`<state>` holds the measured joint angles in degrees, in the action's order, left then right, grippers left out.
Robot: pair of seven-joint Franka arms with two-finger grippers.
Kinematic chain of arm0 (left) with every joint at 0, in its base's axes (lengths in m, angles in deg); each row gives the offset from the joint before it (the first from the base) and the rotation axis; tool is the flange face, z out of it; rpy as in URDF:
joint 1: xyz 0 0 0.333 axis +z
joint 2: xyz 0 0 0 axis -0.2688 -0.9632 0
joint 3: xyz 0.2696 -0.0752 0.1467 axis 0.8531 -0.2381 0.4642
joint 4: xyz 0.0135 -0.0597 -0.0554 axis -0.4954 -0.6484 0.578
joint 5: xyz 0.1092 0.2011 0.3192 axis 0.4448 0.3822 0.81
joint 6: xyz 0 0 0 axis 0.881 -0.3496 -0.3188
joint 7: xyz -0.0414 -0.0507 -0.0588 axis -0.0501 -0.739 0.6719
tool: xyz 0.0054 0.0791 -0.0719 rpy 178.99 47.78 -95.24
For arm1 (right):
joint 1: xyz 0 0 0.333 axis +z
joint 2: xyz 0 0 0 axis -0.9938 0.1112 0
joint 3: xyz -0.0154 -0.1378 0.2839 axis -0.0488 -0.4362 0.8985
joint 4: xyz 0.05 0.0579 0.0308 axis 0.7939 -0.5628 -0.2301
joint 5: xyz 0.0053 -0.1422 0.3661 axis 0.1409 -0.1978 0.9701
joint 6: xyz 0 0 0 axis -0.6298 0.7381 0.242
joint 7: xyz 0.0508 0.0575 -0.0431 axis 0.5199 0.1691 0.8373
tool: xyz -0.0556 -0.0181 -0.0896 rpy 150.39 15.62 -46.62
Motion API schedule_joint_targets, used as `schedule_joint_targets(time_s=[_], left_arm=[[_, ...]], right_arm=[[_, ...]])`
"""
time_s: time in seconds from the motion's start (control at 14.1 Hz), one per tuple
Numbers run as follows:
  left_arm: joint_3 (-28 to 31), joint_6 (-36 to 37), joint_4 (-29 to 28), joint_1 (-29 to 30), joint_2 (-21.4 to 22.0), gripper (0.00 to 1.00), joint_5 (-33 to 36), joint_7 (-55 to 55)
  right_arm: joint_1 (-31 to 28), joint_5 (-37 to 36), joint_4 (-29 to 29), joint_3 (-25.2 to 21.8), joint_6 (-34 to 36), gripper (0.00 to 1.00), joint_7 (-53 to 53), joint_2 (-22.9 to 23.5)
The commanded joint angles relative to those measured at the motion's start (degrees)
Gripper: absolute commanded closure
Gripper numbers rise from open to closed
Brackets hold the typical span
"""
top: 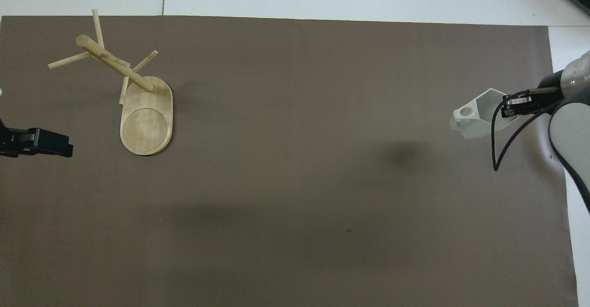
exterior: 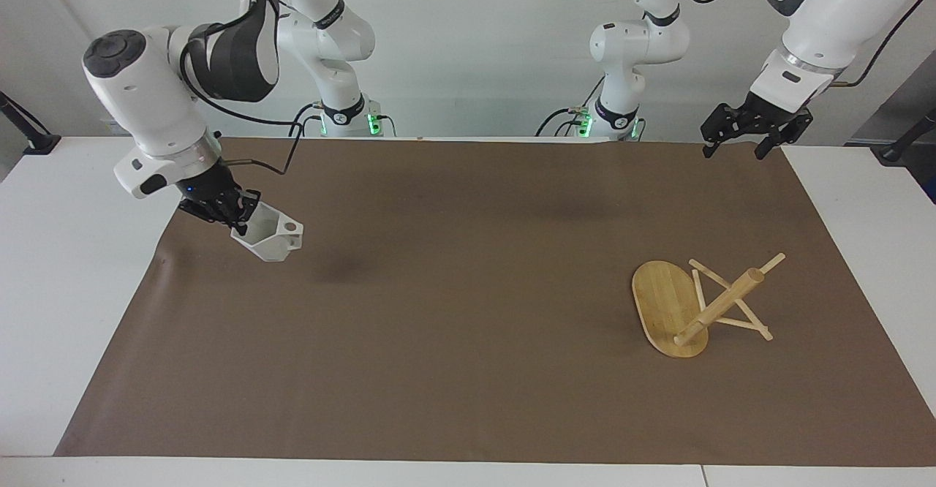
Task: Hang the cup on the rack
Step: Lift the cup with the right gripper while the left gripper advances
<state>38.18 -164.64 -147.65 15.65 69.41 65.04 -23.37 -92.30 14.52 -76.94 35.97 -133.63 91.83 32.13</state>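
Observation:
The white faceted cup (exterior: 272, 242) hangs in the air over the mat at the right arm's end of the table. My right gripper (exterior: 234, 213) is shut on its rim, and the pierced handle points away from the gripper. From overhead, the cup (top: 477, 120) and right gripper (top: 511, 105) show at the mat's edge. The bamboo rack (exterior: 684, 308) sits toward the left arm's end. Its post stands upright and its peg tips stick out in the air above the mat. My left gripper (exterior: 731, 152) waits open in the air over the mat's corner. In the overhead view the rack (top: 146, 118) lies beside the left gripper (top: 57, 142).
A brown mat (exterior: 468, 326) covers most of the white table (exterior: 58, 253). The cup's shadow falls on the mat beside it. Cables loop from the right arm's wrist.

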Motion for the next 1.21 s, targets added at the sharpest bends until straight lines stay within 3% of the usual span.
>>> schedule_joint_targets(time_s=[0.0,0.14,0.43,0.99,1.13], left_arm=[[0.00,4.36,-2.92,-0.50,2.86,0.00,-0.71,8.95],[0.35,7.71,-3.19,0.38,3.30,0.00,-5.18,12.05],[0.53,8.25,-5.65,0.47,4.80,0.00,-7.73,13.98],[0.44,8.25,-8.99,-0.24,6.47,0.00,-19.68,45.52],[0.53,7.46,-9.34,0.38,6.03,0.00,-24.07,52.54]], right_arm=[[-0.37,-0.89,3.27,0.66,4.93,1.00,-0.93,-0.82],[-0.37,-0.80,3.97,1.01,6.78,1.00,-0.93,-1.87],[-0.28,-0.10,7.04,1.19,11.87,1.00,-0.93,-2.75],[-0.19,0.69,8.11,4.96,14.53,1.00,-5.41,-4.77],[-0.19,5.93,8.19,5.32,14.96,1.00,-8.91,-4.86]])
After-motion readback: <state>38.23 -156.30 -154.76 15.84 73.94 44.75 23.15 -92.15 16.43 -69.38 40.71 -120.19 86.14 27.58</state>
